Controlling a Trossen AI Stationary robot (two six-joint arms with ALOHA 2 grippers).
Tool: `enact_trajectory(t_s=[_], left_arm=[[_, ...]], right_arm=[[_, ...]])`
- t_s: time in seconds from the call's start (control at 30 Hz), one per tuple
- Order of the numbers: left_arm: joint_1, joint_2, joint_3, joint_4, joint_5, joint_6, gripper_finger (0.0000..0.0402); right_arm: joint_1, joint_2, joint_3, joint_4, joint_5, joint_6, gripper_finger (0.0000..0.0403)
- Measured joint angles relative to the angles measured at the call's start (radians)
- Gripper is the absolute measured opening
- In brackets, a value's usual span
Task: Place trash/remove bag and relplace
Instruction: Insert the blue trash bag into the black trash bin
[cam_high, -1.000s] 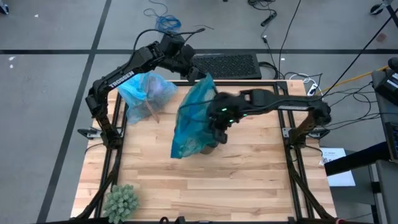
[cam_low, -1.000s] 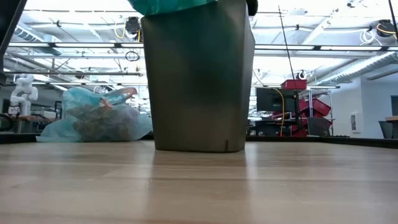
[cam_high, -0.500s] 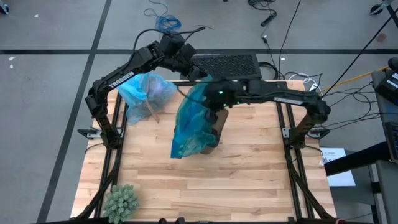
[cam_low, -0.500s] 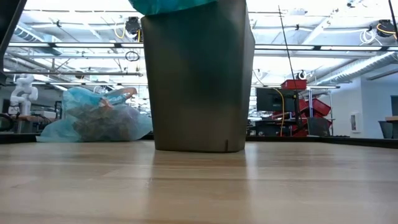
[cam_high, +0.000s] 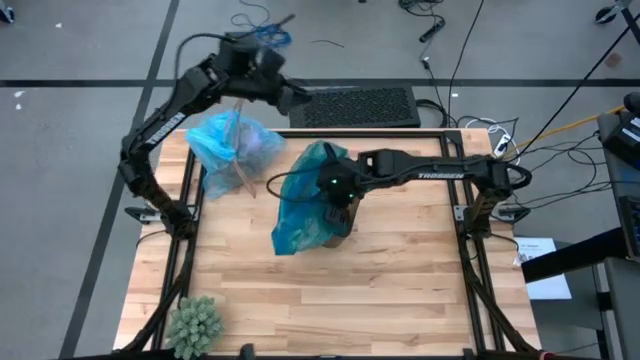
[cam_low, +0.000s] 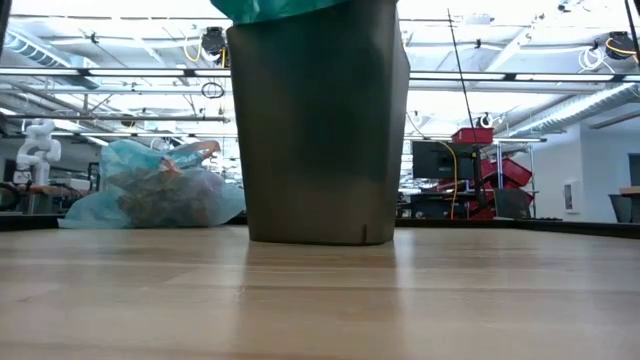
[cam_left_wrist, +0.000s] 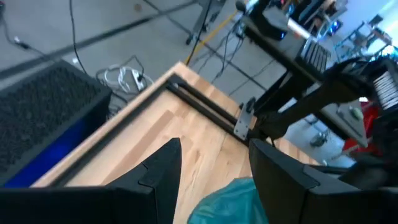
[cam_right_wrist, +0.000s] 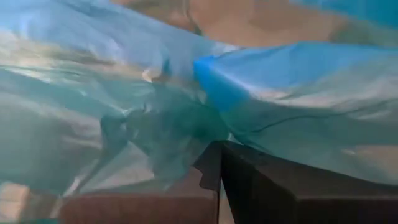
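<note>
The light sky-blue bag lies on its side on the table's far left, with brownish trash showing through it. A darker teal bag is draped over a dark bin at mid-table. My right gripper is shut and reaches down into the teal bag's top above the bin. My left gripper hangs open, high above the table's far edge. The teal bag lies below it, and nothing is between its fingers. My right gripper meets the teal bag's crumpled plastic with its shut fingertips, coming slanting down from the right. Folds of plastic lie all around the tips. Whether a layer is caught between them I cannot tell. The bag hangs slack over the bin.
A green spiky ball sits at the table's near left corner. A black mat lies beyond the far edge. Bare wood stretches across the near and right parts of the table. Black frame rails run along both sides.
My left gripper has risen and swung away from the teal bag toward the far left, staying open. The teal bag's raised far corner has sunk. My right gripper went toward the far edge, then came back down onto the bag's top over the bin.
</note>
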Motion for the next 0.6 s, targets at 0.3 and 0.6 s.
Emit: enact_trajectory(t_s=[0.3,0.6], left_arm=[[0.039,-0.125,0.0,-0.216,-0.003,0.014,0.0183],[-0.001,-0.221,0.0,-0.446,-0.142,0.028,0.0183]], right_arm=[[-0.028,0.033,-0.001,-0.06,0.01,0.012,0.0],[-0.097,0.034,-0.06,-0.079,0.009,0.005,0.0]])
